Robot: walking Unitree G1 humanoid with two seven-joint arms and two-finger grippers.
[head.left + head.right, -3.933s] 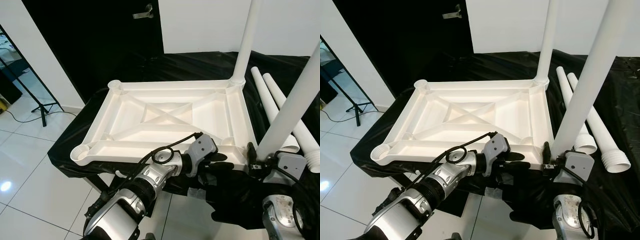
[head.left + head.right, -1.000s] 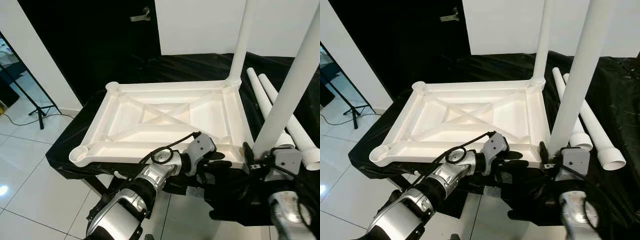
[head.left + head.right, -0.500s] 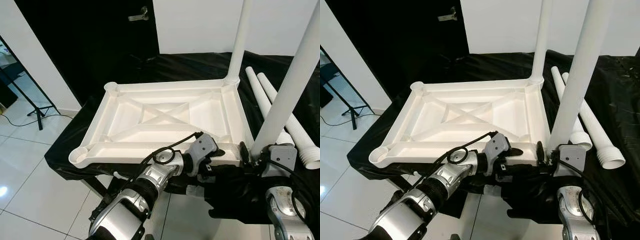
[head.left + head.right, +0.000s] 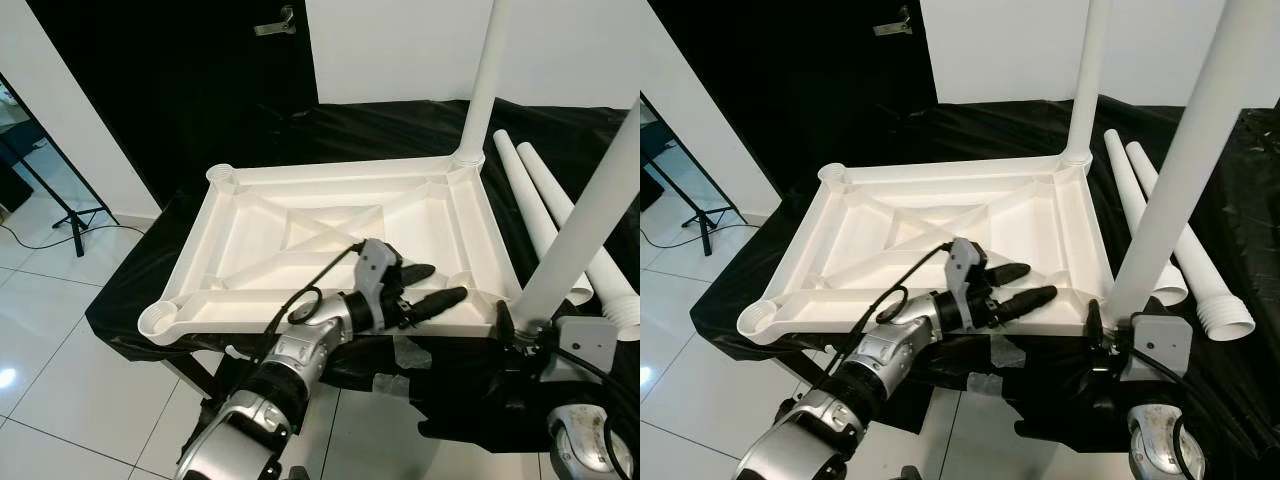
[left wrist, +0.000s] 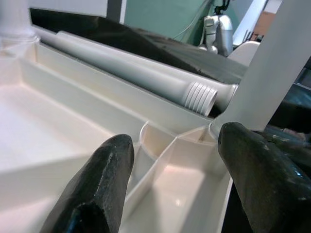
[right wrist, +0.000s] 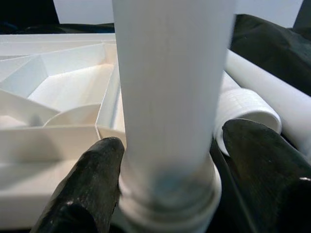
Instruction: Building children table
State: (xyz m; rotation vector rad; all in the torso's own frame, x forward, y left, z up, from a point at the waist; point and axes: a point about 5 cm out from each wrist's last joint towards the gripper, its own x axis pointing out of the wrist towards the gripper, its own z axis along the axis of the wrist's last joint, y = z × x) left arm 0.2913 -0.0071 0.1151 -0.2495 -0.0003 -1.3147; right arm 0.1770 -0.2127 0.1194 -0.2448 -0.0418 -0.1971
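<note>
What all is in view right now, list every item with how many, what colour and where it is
Upturned tabletop: one, white, ribbed underside up, on the black cloth.
Fitted leg: one, white, upright in the tabletop's far right corner socket.
Held leg: one, white, tilted at the near right corner, between the right gripper's fingers.
Loose legs: two, white, lying side by side on the cloth, right of the tabletop.
Black cloth: one, draped over the work surface.
Door: one, black with a metal handle, behind on the left.
Stand: one, black, on the tiled floor far left.
Left gripper: one, black fingers open, over the tabletop's near right part.
Right gripper: one, black fingers on the held leg's base.
</note>
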